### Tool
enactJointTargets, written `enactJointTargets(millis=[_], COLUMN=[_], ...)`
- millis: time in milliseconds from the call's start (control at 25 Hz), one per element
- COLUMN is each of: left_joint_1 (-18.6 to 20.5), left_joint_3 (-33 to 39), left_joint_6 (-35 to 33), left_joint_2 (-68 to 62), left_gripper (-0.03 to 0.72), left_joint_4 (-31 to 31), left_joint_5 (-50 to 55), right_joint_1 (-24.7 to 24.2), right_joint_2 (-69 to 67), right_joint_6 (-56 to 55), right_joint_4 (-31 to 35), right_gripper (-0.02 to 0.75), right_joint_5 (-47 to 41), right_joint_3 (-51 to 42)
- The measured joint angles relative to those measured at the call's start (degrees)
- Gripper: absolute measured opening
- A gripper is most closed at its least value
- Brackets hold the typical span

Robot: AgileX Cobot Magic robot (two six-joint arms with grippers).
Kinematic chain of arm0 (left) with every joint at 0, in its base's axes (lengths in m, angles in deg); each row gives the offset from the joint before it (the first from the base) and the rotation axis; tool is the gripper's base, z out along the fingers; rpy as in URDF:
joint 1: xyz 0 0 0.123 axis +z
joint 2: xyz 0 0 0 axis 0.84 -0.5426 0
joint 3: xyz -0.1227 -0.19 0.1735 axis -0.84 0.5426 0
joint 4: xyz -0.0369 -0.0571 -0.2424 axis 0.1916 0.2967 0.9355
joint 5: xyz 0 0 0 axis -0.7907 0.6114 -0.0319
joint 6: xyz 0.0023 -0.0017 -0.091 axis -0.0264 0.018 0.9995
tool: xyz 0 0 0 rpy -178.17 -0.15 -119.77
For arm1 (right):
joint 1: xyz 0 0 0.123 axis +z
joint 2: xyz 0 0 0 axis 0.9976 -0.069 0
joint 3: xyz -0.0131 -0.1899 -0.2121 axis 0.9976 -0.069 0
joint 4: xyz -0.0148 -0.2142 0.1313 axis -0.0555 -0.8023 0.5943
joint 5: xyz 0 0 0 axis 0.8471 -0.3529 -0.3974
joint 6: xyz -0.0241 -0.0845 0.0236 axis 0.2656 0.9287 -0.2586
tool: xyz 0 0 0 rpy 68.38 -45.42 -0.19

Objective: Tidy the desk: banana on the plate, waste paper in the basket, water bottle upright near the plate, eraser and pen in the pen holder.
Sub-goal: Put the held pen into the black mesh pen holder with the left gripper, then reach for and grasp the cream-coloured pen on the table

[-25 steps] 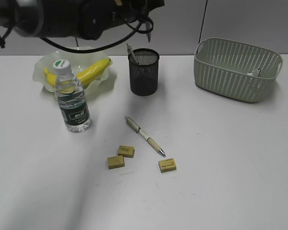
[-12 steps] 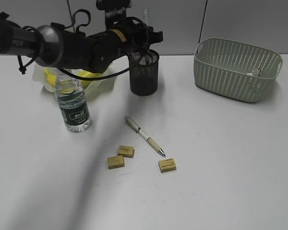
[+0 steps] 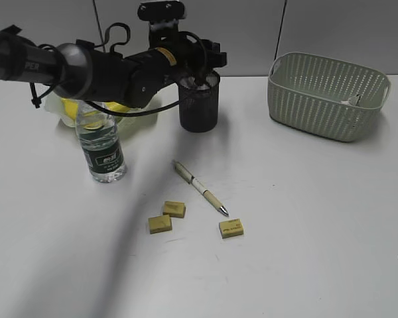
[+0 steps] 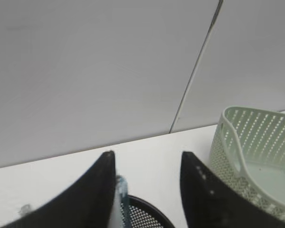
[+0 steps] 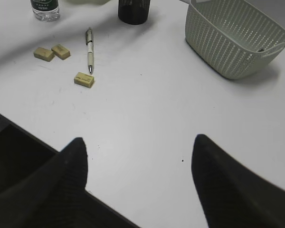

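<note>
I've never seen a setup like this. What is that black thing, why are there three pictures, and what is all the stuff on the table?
It is a robot with two arms, each ending in a two-fingered tool. One picture looks across the desk; the other two come from cameras on the wrists.

The left tool hangs over the black mesh pen holder, jaws apart, with a pen beside one finger. The right tool hovers open and empty.

On the desk lie another pen and three erasers. A water bottle stands upright. A banana lies on the plate; paper sits in the basket.
</note>
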Motion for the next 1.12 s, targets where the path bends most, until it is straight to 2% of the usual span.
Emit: enactJointTargets(millis=[160, 360, 480, 640, 960, 1120], left_joint_1=[0.0, 0.0, 0.0, 0.0, 0.0, 0.0], left_joint_3=[0.0, 0.0, 0.0, 0.0, 0.0, 0.0], left_joint_6=[0.0, 0.0, 0.0, 0.0, 0.0, -0.3], left_joint_2=[2.2, 8.1, 13.4, 21.3, 38.5, 45.7], left_gripper=[0.396, 0.399, 0.399, 0.399, 0.399, 0.399], left_joint_4=[0.1, 0.1, -0.2, -0.9, -11.4, -13.1], left_joint_5=[-0.6, -0.2, 3.6, 15.4, 45.6, 59.0], right_joint_1=[0.0, 0.0, 0.0, 0.0, 0.0, 0.0], right_joint_2=[0.0, 0.0, 0.0, 0.0, 0.0, 0.0], right_joint_6=[0.0, 0.0, 0.0, 0.0, 0.0, 0.0], right_joint_4=[0.0, 0.0, 0.0, 0.0, 0.0, 0.0], right_gripper=[0.542, 0.542, 0.542, 0.542, 0.542, 0.542], right_joint_5=[0.0, 0.0, 0.0, 0.0, 0.0, 0.0], right_joint_3=[0.0, 0.0, 0.0, 0.0, 0.0, 0.0])
